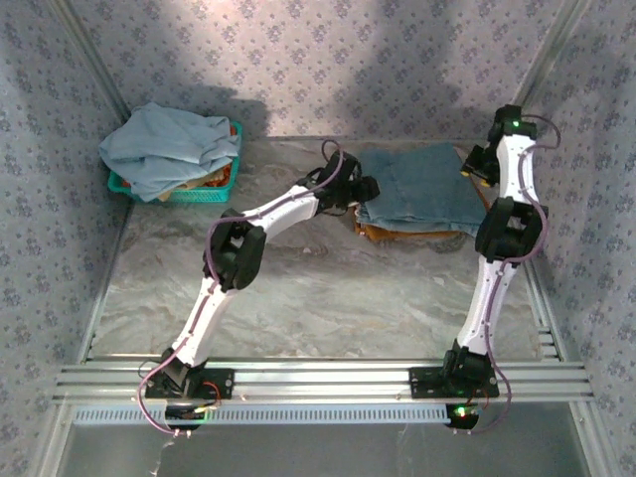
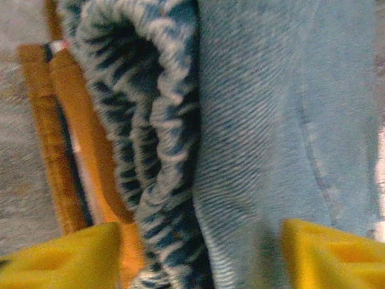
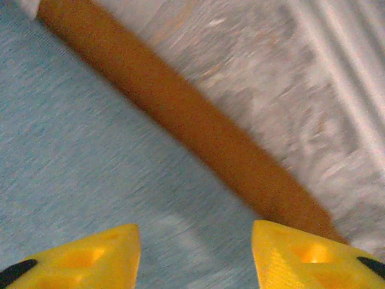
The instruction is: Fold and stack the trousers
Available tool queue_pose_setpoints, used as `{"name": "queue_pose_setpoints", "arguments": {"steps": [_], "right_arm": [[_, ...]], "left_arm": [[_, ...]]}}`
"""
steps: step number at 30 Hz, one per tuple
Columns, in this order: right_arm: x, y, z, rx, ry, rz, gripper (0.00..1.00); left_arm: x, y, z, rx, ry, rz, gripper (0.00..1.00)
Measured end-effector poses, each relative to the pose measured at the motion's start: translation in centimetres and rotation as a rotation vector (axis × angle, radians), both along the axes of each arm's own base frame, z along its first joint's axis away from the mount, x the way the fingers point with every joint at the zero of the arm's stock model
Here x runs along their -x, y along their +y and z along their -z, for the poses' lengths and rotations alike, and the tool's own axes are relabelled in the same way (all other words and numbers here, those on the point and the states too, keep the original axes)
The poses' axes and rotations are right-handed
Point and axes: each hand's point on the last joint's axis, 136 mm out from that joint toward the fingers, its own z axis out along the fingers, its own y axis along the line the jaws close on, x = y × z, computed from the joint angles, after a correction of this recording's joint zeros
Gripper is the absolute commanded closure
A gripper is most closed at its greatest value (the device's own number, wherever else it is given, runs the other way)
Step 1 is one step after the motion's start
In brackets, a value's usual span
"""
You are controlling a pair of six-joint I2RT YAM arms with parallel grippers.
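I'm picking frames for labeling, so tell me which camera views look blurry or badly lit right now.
Top external: sharp overall and evenly lit, with soft shadows on the back wall. Left wrist: very close, the weave of the trousers readable, the yellow fingertips soft. Right wrist: smeared with blur, the rust-orange cloth and the table streaked.

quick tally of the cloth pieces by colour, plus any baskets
mid-blue folded denim trousers: 1
rust-orange folded cloth beneath them: 1
pale grey-blue crumpled cloth heap: 1
teal plastic mesh basket: 1
total: 4
reddish bit inside the basket: unclear, not counted
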Motion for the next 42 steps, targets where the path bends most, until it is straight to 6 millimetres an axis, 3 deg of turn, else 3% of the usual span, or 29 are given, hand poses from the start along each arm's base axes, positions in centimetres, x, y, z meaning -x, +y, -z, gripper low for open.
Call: {"name": "queue_pose_setpoints", "arguments": {"steps": [3, 5, 8, 10, 14, 18, 20, 22, 25, 28, 30, 36, 38, 40, 42], "right_arm": [[0.9, -1.3, -0.1, 0.032, 0.004, 0.042, 0.40], [1.9, -1.3, -0.6, 0.044, 0.008, 0.056, 0.41], [3.3, 1.0, -2.3, 0.037, -0.022, 0.036, 0.47], [3.8, 3.7, -4.0, 0.018, -0.071, -0.001, 0.52], [3.4, 9.2, -5.5, -0.030, -0.141, -0.102, 0.66], [2.9, 13.8, -3.0, -0.106, -0.128, -0.188, 0.81], [3.3, 15.0, -0.8, -0.144, -0.093, -0.210, 0.85], [3.8, 15.7, 1.6, -0.180, -0.044, -0.212, 0.86], [4.0, 15.7, 4.7, -0.213, 0.014, -0.199, 0.86], [3.9, 15.5, 6.4, -0.250, 0.035, -0.181, 0.85], [3.9, 15.6, 6.4, -0.274, 0.033, -0.178, 0.83], [3.8, 15.9, 6.3, -0.287, 0.029, -0.179, 0.76], [3.9, 16.0, 5.9, -0.288, 0.024, -0.179, 0.65], [4.3, 16.5, 5.2, -0.274, 0.018, -0.192, 0.56], [5.3, 17.0, 4.0, -0.249, 0.017, -0.206, 0.48]], "left_arm": [[0.7, 1.2, 1.9, -0.041, 0.030, -0.005, 0.07], [0.8, 1.6, 1.6, -0.061, 0.019, -0.004, 0.07], [1.2, 2.5, -0.3, -0.093, 0.005, 0.003, 0.11], [0.8, 2.6, -2.7, -0.097, -0.021, 0.009, 0.17], [-0.7, 2.0, -8.2, -0.066, -0.106, 0.021, 0.49], [-2.7, 0.0, -14.1, 0.025, -0.223, 0.057, 0.82], [-3.7, -1.1, -15.0, 0.066, -0.257, 0.075, 0.95], [-4.5, -2.0, -13.8, 0.082, -0.257, 0.095, 1.00], [-5.0, -2.2, -8.1, 0.038, -0.165, 0.099, 1.00], [-5.0, -0.9, -1.2, -0.032, -0.042, 0.079, 1.00], [-5.1, -0.2, 0.9, -0.031, 0.001, 0.074, 1.00], [-5.3, 0.1, 0.6, -0.019, -0.002, 0.090, 0.97], [-5.1, 0.4, 0.4, -0.032, -0.006, 0.103, 0.75], [-4.5, 1.4, -0.2, -0.062, -0.003, 0.120, 0.46], [-3.4, 3.2, -1.1, -0.104, 0.000, 0.127, 0.32]]}}
